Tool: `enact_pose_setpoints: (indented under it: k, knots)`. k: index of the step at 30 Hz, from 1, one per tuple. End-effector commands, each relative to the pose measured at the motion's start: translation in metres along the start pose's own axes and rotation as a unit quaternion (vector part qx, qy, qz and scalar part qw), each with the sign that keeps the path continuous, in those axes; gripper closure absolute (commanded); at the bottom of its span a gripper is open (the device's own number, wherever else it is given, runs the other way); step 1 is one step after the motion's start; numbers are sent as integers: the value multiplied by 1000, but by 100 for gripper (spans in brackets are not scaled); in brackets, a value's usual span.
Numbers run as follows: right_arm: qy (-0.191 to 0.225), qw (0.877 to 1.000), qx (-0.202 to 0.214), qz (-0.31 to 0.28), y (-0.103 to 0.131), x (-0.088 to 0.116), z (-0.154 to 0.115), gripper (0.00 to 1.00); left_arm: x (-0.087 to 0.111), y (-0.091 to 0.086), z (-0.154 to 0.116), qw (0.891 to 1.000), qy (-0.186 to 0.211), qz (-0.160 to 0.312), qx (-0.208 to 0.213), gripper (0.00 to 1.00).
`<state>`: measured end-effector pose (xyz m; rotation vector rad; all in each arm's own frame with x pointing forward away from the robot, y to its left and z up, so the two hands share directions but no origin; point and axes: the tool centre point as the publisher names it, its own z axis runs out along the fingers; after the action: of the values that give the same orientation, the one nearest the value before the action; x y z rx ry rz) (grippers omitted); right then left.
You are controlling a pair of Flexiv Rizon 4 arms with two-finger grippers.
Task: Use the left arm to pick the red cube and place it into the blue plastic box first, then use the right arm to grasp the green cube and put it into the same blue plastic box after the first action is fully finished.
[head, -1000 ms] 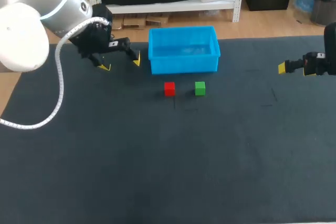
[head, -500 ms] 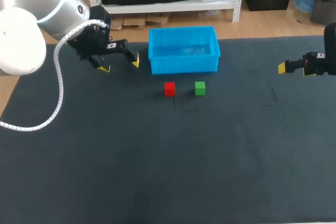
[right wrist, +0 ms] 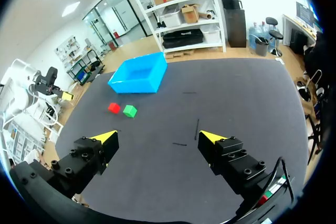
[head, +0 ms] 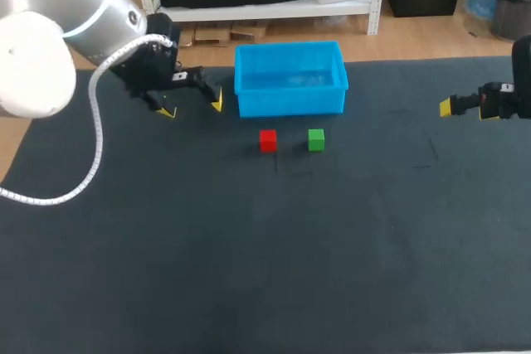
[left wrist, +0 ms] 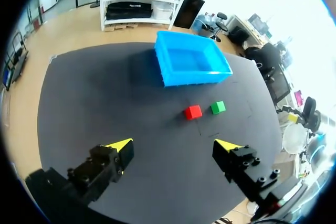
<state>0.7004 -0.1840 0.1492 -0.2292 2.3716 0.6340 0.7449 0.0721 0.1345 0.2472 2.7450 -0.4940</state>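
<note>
Red cube (head: 267, 140) and green cube (head: 316, 139), small hard-edged blocks, sit side by side without touching on the dark matte bench (head: 249, 271), just near of the glossy rectangular blue plastic box (head: 290, 104). My left jaws hang wide apart just left of the box. My right jaws are wide too, at the far right edge, with open bench between them and the cubes.

The head camera looked down on the whole worktop (head: 249, 271) from above and behind, while each wrist camera faced it from its own side, well back, all sharing the blue box (head: 290, 89), red cube (head: 267, 140) and green cube (head: 316, 139).
</note>
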Motion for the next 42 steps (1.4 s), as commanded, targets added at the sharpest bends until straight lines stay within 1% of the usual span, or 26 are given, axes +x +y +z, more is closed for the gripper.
enact_pose_setpoints:
  k: [1,3,6,7,8,9,10,13,15,16,19,20,21,23,24,42]
  knots:
    - [0,1000,0,0,0,0,0,0,-20,-13,13,999,27,-2,-29,0]
    - [0,1000,0,0,0,0,0,0,-22,-16,19,999,36,-8,-29,0]
    - [0,1000,0,0,0,0,0,0,-23,-24,31,997,57,-34,-48,0]
    - [0,1000,0,0,0,0,0,0,-22,-27,35,995,60,-40,-63,0]
    - [0,1000,0,0,0,0,0,0,-22,-30,37,995,59,-42,-69,0]
    - [0,1000,0,0,0,0,0,0,-21,-37,41,993,62,-48,-85,0]
    - [0,1000,0,0,0,0,0,0,-20,-41,44,993,62,-48,-91,0]
    - [0,1000,0,0,0,0,0,0,-19,-52,53,992,65,-51,-96,0]
    - [0,1000,0,0,0,0,0,0,-20,-55,57,991,65,-54,-100,0]
    - [0,1000,0,0,0,0,0,0,-20,-55,60,990,65,-56,-108,0]
    - [0,1000,0,0,0,0,0,0,-19,-56,68,990,70,-59,-110,0]
    - [0,1000,0,0,0,0,0,0,-19,-55,70,989,70,-61,-118,0]
    - [0,1000,0,0,0,0,0,0,-19,-54,71,989,71,-61,-118,0]
    - [0,1000,0,0,0,0,0,0,-18,-53,74,989,80,-62,-109,0]
    - [0,1000,0,0,0,0,0,0,-18,-53,75,990,77,-61,-99,0]
    - [0,1000,0,0,0,0,0,0,-18,-53,75,990,77,-61,-99,0]
